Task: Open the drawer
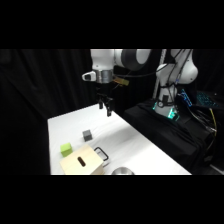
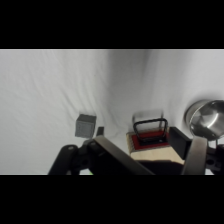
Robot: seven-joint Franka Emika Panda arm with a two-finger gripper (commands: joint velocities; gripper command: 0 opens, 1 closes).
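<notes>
- We see the fingers [image 1: 105,107] hanging high above the far part of the white desk [image 1: 135,145], wide open and empty; in the side view the two dark tips look well apart, w/ a clear gap.
- In the wrist view the fingers [image 2: 196,156] rise from the bottom edge, one dark bar at right and one slanting at centre, spread wide w/ nothing between them.
- The drawer [image 1: 101,153] sits well below and nearer the camera than the fingers, in a tan wooden box [image 1: 82,164] at the desk's near edge; its black loop handle [image 2: 150,129] sticks out of the box front, towards the desk's middle.
- Wrist view: the drawer's red-orange front [image 2: 149,142] lies between the two fingers' lines, beyond their tips. We can't tell how far it's pulled out.
- The box top has a dark slot [image 1: 80,161].
- A small grey cube [image 1: 87,135] stands on the desk between the fingers and the box, apart from both; in the wrist view it's left of the handle.
- A small green cube [image 1: 66,148] sits just beside the box's far left corner, well away from the fingers.
- A shiny metal bowl [image 2: 206,118] is near the box, off to the right finger's side in the wrist view; in the side view only its rim shows at the bottom.
- The arm's base [image 1: 172,75] stands at upper right, beside the desk.
</notes>
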